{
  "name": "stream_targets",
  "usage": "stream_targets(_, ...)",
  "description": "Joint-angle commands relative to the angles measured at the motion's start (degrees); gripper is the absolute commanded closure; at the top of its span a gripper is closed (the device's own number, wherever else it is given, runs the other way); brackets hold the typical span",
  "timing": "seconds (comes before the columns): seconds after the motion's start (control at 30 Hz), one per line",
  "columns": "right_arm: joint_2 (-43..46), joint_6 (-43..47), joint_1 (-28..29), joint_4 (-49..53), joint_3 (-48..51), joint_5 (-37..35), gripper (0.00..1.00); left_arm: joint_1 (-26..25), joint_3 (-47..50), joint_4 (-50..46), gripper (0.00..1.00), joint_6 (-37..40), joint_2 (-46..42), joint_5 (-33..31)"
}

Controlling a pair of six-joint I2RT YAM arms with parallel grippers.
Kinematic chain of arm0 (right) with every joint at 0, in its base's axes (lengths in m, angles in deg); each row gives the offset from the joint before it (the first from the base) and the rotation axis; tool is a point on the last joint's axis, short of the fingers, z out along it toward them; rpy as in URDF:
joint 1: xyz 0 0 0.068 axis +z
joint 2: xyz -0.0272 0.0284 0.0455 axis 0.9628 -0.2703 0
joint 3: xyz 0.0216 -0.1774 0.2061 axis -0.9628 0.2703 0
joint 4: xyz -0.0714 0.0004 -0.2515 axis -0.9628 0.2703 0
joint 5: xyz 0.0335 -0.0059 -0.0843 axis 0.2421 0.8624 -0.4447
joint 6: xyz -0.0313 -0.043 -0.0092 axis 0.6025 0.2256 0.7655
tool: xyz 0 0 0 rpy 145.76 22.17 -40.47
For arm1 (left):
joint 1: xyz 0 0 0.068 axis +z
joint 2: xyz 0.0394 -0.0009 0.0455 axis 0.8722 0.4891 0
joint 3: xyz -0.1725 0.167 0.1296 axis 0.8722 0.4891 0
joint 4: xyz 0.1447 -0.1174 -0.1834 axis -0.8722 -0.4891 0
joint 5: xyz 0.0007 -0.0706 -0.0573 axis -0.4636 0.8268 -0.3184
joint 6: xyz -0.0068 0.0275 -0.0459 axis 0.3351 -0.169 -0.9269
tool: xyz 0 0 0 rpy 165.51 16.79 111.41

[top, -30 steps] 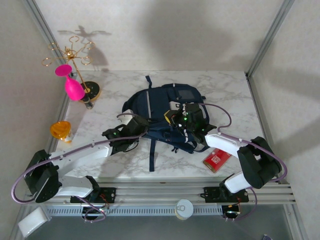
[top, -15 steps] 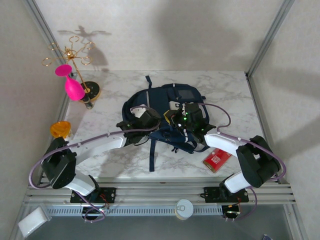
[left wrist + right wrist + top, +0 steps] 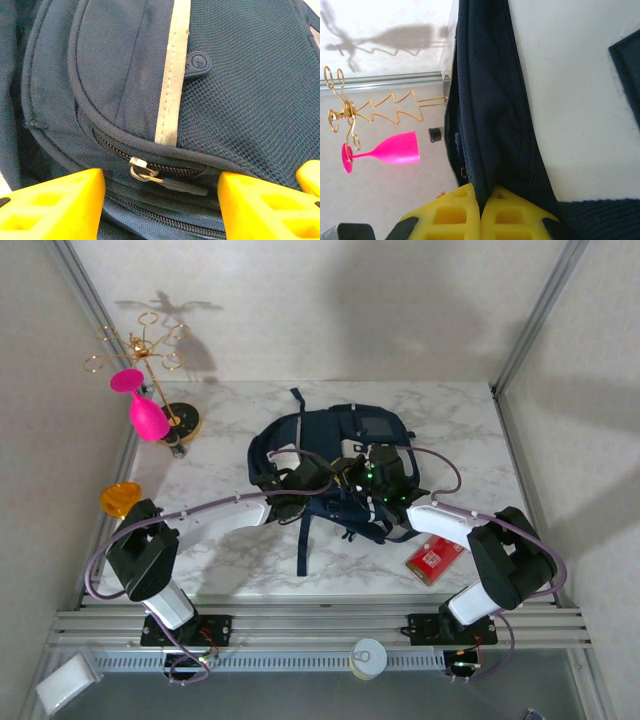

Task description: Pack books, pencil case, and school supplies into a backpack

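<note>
Clearly the backpack (image 3: 322, 433) is limp cloth (right gripper (image 3: 481, 202) pinches a fold), so the left gripper (image 3: 160, 200), jaws apart, suits its zipper pull (image 3: 146, 173).

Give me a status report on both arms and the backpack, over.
Left gripper open, poised at a zipper pull on the backpack. Right gripper shut, pinching backpack fabric. Red pack on the table, not packed. Nothing blocking the zipper.

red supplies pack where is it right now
In the top external view, the red supplies pack lies flat on the table at its near right, just off the backpack and beside the right arm.
</note>
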Motion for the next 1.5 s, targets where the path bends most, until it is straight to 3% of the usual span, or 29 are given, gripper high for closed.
stream_targets(0.0,1.8,-0.2,0.0,-5.8,-2.6,4.1,1.00,1.6,0.3,-6.6,0.40,-2.8,0.7,-9.0)
stream_targets(0.1,2.2,-0.1,-0.3,-5.8,-2.7,4.1,1.00,1.8,4.2,-7.1,0.41,-3.1,-2.2,-9.9)
stream_targets(0.23,2.3,0.1,-1.1,-5.5,-3.0,4.6,1.00,3.9,8.5,-4.5,0.41,0.5,-6.1,-4.2)
stream_targets(0.37,2.5,0.7,-1.8,-5.4,-3.6,4.4,1.00,5.9,9.0,-10.6,0.41,2.4,-9.9,-5.9)
stream_targets(0.6,1.8,0.8,-1.7,-5.1,-4.3,4.7,1.00,6.0,9.8,-11.0,0.42,4.3,-17.1,-3.8)
stream_targets(0.73,2.0,1.0,-1.7,-4.6,-4.2,4.5,1.00,3.2,7.7,-5.9,0.46,7.2,-16.0,2.7)
stream_targets(1.0,2.3,0.8,-1.6,-4.4,-4.3,4.2,1.00,0.5,1.3,-4.0,0.46,10.5,-6.9,5.1)
stream_targets(1.3,2.4,0.5,-1.6,-4.2,-4.2,4.4,1.00,4.6,1.0,1.3,0.56,13.3,-3.9,7.5)
stream_targets(1.47,2.5,0.6,-1.6,-3.9,-4.3,4.4,1.00,6.1,1.6,2.0,0.55,16.1,-3.5,8.5)
